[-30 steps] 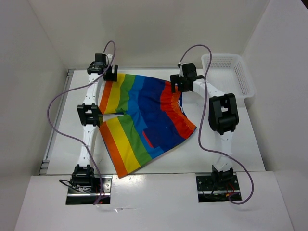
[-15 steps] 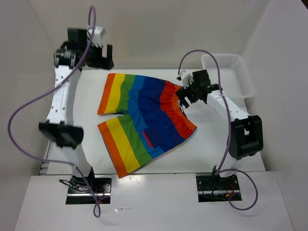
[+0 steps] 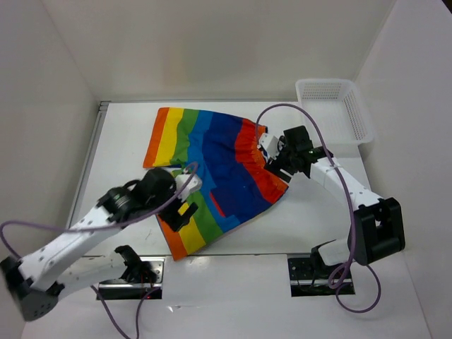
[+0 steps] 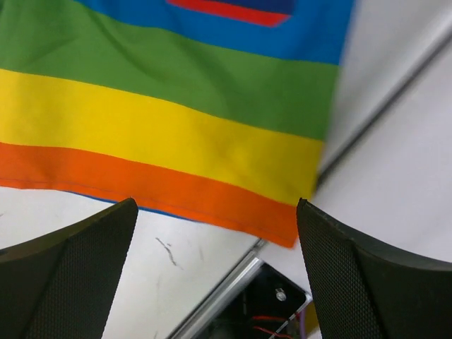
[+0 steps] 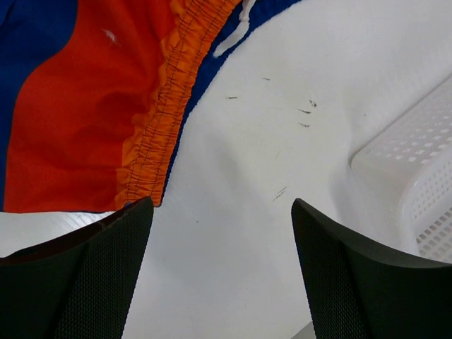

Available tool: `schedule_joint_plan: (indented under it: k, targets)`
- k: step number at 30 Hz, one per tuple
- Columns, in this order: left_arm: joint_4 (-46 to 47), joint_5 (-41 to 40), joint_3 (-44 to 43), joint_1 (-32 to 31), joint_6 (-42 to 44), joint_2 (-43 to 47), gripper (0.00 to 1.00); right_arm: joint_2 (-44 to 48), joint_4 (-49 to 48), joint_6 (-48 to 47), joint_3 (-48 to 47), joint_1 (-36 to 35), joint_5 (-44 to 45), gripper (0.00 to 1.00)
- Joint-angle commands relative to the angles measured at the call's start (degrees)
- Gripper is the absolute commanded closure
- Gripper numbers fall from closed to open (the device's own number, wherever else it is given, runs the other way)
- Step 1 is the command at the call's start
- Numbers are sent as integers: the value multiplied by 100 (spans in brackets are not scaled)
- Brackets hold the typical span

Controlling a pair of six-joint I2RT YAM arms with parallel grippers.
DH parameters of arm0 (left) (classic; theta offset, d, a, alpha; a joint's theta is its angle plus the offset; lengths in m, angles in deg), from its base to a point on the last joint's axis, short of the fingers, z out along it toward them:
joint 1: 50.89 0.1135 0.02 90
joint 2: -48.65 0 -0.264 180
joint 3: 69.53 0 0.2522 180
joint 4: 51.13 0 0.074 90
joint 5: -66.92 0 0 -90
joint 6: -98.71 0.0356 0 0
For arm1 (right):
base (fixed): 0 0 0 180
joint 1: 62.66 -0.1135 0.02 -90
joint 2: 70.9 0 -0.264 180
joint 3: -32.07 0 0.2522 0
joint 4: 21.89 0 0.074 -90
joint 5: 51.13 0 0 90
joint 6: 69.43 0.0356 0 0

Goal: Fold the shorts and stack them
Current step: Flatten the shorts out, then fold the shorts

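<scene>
1. White walls close in a white table (image 3: 296,212). The shorts (image 3: 219,159) lie spread flat at its centre, waistband (image 5: 159,120) toward 3 o'clock and both legs toward 9 o'clock, just as they lay half a second ago.
2. Half a second ago the left gripper (image 3: 185,200) was raised high at the 11 o'clock corner. It has now swung to 7 o'clock, over the near leg. Its fingers (image 4: 70,275) stand well apart with nothing between them.
3. The right gripper (image 3: 271,157) has slid a little toward 6 o'clock along the waistband edge, and its elbow has dropped nearer the base. It is spread wide and holds nothing, above bare table just beside the waistband.
4. The basket (image 3: 332,106) sits at 1 o'clock, where it was, apart from the shorts.
5. From above, the left arm covers part of the near leg's orange and yellow stripes.
6. The left wrist view cuts the shorts off at the top and left. It shows the hem corner lying close to the table's near edge.
7. The right wrist view shows only a corner of the waistband, a white drawstring (image 5: 233,32) and one corner of the basket. Whether either gripper touches the cloth cannot be told.
</scene>
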Motion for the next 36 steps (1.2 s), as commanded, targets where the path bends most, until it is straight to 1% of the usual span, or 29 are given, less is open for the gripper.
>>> schedule_joint_plan:
  k: [1,3,4,6,8,10,12,14,15,16,17,18,20,21,22,23,24,27,28,31,34,35,36]
  targets:
    - [-284,630,532,-153,14,1246,0,220,-119,-214,174,-35,68,17]
    - [-495,798,664,-153,14,1327,0,291,-119,-74,227,-35,68,17]
    - [-670,1007,726,-153,14,1327,0,291,-119,-74,227,-35,68,17]
    - [-733,1263,805,-153,14,1143,0,291,-119,-22,280,-35,130,17]
    - [-795,1483,1058,-153,14,1011,0,291,-119,-21,280,-35,200,14]
    - [-979,1590,1060,-153,14,686,0,238,-188,-21,280,-35,349,14]
    - [-1110,1590,885,-205,14,238,0,238,-320,-91,280,-35,428,14]
    - [-1164,1345,806,-266,14,-226,0,185,-374,-91,280,-35,499,14]
    - [-895,613,858,-371,14,-351,0,185,-443,-91,280,-35,499,14]
    - [-692,75,1145,-529,14,-448,0,185,-496,-91,280,-35,499,14]
    - [-377,-705,1305,-791,14,-588,0,185,-497,-30,280,-35,499,14]
    - [-304,-783,1385,-899,14,-589,0,185,-497,-30,280,-35,499,14]
    - [-303,-338,1158,-970,14,-669,0,185,-567,-30,341,-35,551,14]
    - [-303,135,1096,-1144,14,-669,0,185,-636,-30,342,-35,552,14]
    - [-173,209,1096,-1250,14,-730,0,255,-715,22,411,-35,621,14]
    - [116,210,1278,-1356,14,-800,0,308,-716,23,473,-35,622,14]
    - [188,79,1332,-1409,14,-853,0,308,-716,75,473,-35,622,14]
    - [93,103,1272,-1409,14,-1020,0,361,-716,128,526,-35,561,14]
    - [-12,409,1132,-1409,14,-1020,0,361,-716,128,587,-35,560,14]
    - [-110,806,1192,-1409,14,-1134,0,299,-786,58,640,-35,560,14]
    - [-110,974,1192,-1409,14,-1283,0,176,-787,-90,588,-35,560,14]
    - [-110,974,1323,-1409,14,-1362,0,124,-656,-230,588,-35,560,14]
    - [-49,913,1385,-1409,14,-1450,2,124,-603,-319,588,-35,560,14]
